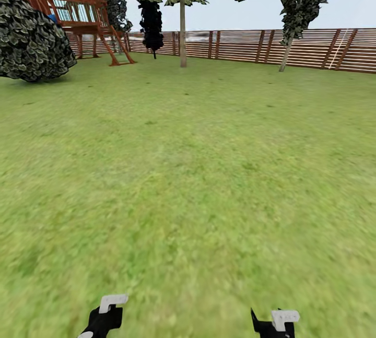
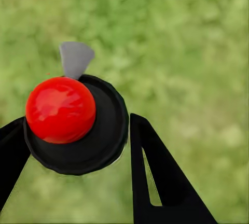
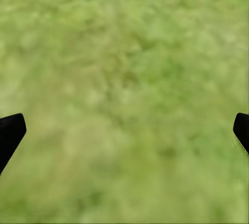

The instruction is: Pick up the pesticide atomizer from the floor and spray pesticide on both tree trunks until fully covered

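My left tool grips the black, red-domed pesticide atomizer. My right tool is spread wide, empty. No thick mottled trunk lies ahead across the green lawn.

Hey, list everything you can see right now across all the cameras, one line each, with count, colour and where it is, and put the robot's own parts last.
Grass lawn: one, green, covering the ground up to the fence.
Horizontal-slat wooden fence: one, brown, along the far edge.
Wooden play tower with ladder: one, red-brown, far left by the fence.
Round leafy bush: one, dark green, left edge.
Thin-trunked trees: four, dark foliage, near the fence.
Pesticide atomizer: one, black round body with a bright red ball and grey tab, between the left gripper's fingers.
Left gripper: one, black, closed on the atomizer.
Right gripper: one, black, open, nothing between its fingers, over grass.
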